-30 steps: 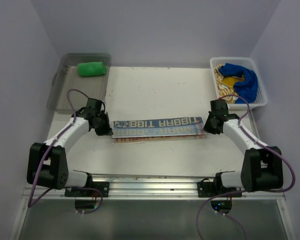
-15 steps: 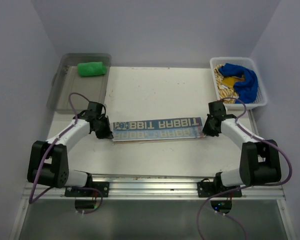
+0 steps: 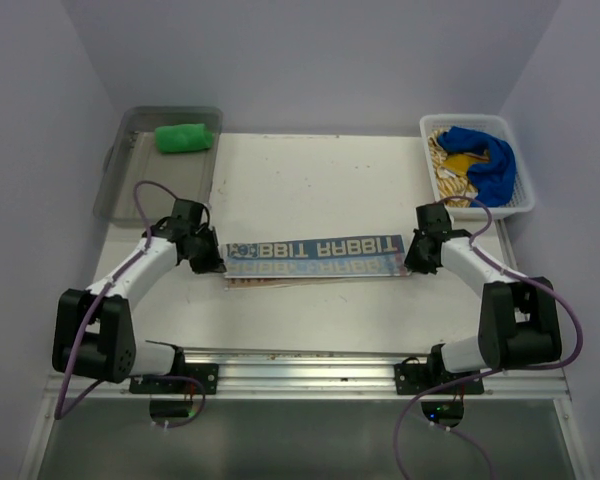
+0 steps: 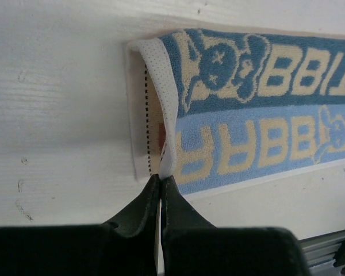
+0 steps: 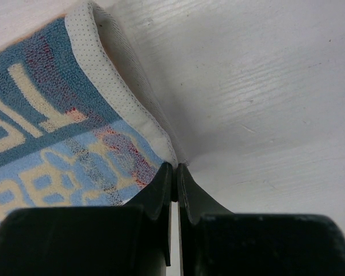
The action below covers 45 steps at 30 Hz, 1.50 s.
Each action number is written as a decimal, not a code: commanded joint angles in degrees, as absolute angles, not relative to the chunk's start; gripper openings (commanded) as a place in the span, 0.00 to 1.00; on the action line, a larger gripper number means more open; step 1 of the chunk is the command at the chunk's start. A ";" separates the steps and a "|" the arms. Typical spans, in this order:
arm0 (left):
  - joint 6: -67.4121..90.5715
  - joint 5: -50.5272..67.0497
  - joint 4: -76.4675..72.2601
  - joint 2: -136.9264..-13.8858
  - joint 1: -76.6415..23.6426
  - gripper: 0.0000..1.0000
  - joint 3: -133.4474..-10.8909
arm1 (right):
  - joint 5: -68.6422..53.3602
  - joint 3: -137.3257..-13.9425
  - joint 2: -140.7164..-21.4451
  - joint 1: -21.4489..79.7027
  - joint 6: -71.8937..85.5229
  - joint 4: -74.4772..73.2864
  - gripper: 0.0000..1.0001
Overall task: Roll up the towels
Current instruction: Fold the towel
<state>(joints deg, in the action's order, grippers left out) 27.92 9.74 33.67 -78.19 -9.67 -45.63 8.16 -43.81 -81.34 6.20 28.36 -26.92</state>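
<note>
The left gripper (image 4: pixel 161 179) was clamped tight on the white hem at one end of the printed towel (image 3: pixel 315 255). The right gripper (image 5: pixel 175 168) was pinched just as firmly on the hem corner at the other end. The towel lay as a long narrow strip on the table (image 3: pixel 310 180), stretched straight from one set of fingertips to the other, lettered blue face up. At the left gripper the held hem curled up off the layer beneath, so the step looked like laying or squaring a lengthwise fold before any rolling. To do that well, both hands would need to travel together at the same height. They should keep light tension along the strip so the middle did not sag or skew. The held edge should come down flush with the layer under it, and the jaws should open only once the cloth lay flat. A crooked fold here would likely give a coned, loose roll. Well beyond the left gripper and out to its side, a green towel (image 3: pixel 183 137) sat already rolled in a clear tray (image 3: pixel 130 180). Beyond the right gripper, a blue towel (image 3: pixel 485 160) and a yellow-tan towel (image 3: pixel 442 165) lay bunched in a white basket (image 3: pixel 525 190).
</note>
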 commanded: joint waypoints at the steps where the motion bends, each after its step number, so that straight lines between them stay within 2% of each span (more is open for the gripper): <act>1: 27.42 7.82 35.86 -74.62 -9.14 0.00 -49.57 | 10.55 -46.05 -79.54 5.45 28.56 -26.72 0.00; 12: 29.53 10.72 30.77 -76.46 -9.14 0.00 -42.45 | 9.93 -46.40 -81.65 5.45 29.62 -25.58 0.00; 26: 29.88 10.29 30.67 -75.86 -9.23 0.00 -42.89 | 12.04 -50.27 -81.30 5.45 28.65 -27.95 0.00; 45: 31.20 9.40 28.21 -79.10 -9.23 0.00 -39.55 | 11.95 -48.51 -85.87 5.45 27.95 -25.75 0.00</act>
<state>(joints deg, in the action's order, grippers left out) 30.94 11.33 30.00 -78.72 -9.67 -39.92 9.02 -47.92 -84.97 5.98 28.91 -27.11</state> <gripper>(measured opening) 0.016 0.034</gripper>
